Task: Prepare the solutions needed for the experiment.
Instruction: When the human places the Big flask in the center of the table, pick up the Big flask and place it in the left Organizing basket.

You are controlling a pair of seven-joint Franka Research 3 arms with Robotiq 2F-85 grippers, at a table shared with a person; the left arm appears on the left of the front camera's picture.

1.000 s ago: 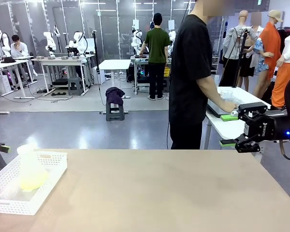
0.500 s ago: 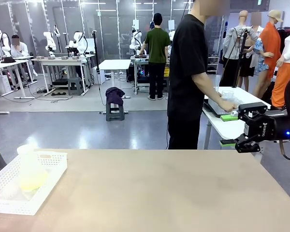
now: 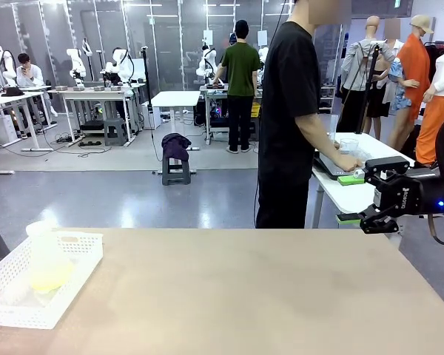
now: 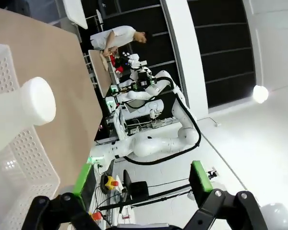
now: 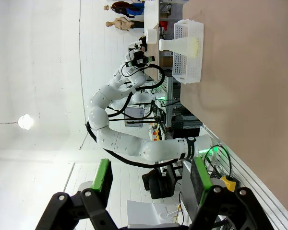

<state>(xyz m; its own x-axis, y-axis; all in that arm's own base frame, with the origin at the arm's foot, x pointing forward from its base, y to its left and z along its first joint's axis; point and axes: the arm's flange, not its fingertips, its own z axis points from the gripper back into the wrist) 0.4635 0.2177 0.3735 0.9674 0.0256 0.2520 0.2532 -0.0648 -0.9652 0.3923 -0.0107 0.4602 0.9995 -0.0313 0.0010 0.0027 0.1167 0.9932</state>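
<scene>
The solutions [image 3: 49, 278] are a shallow pale yellow layer in a frosted conical flask [image 3: 46, 255] with a white cap [image 4: 36, 100]. The flask stands in a white perforated basket [image 3: 74, 268] at the table's left front. My left gripper [image 4: 141, 178] hangs open beside the basket, off the table's left edge, with nothing between its green pads. My right gripper [image 3: 353, 199] hovers open and empty past the table's far right corner. The right wrist view has the flask [image 5: 178, 45] and basket [image 5: 189, 57] far across the table.
The tan tabletop [image 3: 244, 296] stretches bare from the basket to the right edge. A person in a black shirt [image 3: 288, 111] stands beyond the far edge, turned to a white side table [image 3: 351, 194] with both hands on things there.
My left gripper has drawn back leftwards, almost out of the front view. The right gripper has held still. The person has shifted slightly at the side table.
</scene>
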